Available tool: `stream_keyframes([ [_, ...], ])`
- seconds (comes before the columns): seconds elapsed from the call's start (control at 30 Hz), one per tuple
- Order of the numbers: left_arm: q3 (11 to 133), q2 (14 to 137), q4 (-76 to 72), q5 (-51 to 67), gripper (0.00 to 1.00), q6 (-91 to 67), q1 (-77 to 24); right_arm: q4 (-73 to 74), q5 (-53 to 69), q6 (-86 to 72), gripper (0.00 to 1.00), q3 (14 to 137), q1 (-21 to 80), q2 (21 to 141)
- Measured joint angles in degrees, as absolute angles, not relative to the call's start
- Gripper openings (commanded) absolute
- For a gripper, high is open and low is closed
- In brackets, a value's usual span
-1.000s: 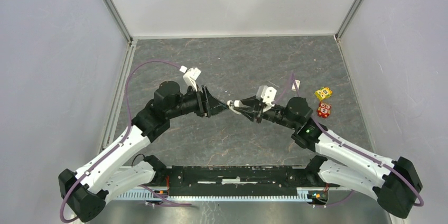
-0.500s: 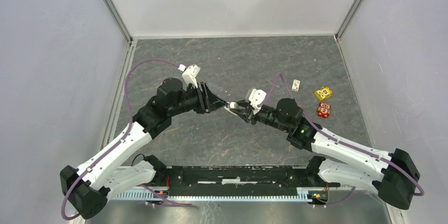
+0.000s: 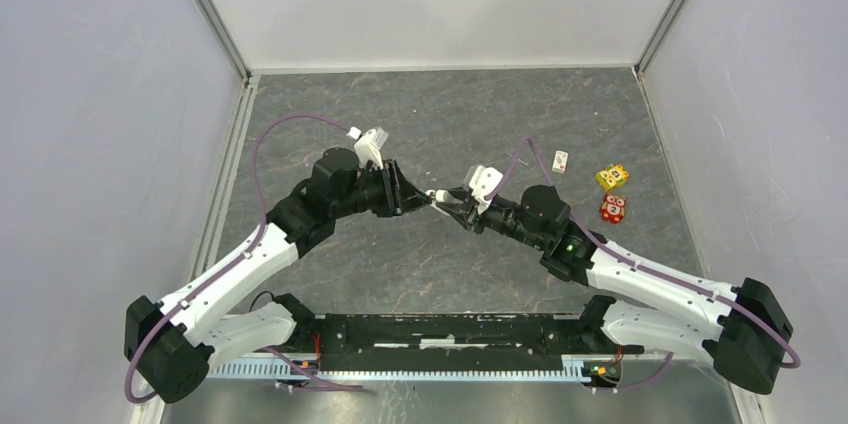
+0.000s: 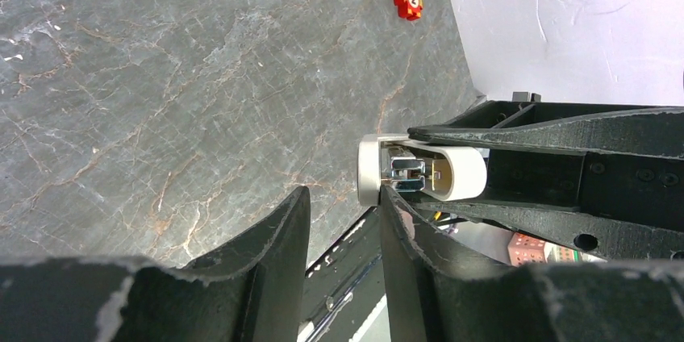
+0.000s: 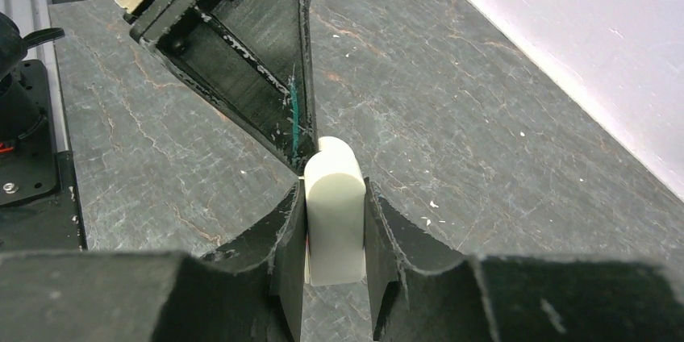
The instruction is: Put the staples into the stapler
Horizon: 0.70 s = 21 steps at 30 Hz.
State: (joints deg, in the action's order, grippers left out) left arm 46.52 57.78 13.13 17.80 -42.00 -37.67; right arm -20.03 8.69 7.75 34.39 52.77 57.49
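Right gripper (image 5: 333, 197) clenches the stapler (image 4: 421, 168) mid-frame; left gripper (image 4: 343, 201) sits just beside it, and we cannot tell its grasp.

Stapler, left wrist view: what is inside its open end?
A shiny metal mechanism shows inside the stapler; its white shell hides whatever lies deeper.

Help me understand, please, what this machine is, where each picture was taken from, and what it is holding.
These are two robot arms bolted to a grey table. One picture looks down from above; the other two come from cameras on each wrist. The right pincer grips a small white stapler, its metal end facing the left pincer, whose fingers stand apart with nothing visible between them. On the table's right lie a whitish box, a yellow cartoon-face cube and a red cartoon-face cube.
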Motion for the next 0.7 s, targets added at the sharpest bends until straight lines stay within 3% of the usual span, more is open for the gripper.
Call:
stream_keyframes([
  [0.27,46.1,58.9,10.8,18.0,0.44,-42.0,-37.6,-20.1,8.5,7.7,0.0,34.4,52.6,58.0],
  [0.5,42.7,58.9,6.2,18.7,0.26,-43.0,-37.6,-20.9,8.5,7.5,0.0,33.1,52.5,58.2],
  [0.7,42.6,59.3,7.4,18.4,0.25,-43.7,-36.8,-24.4,8.8,6.2,0.0,31.1,52.5,57.8],
])
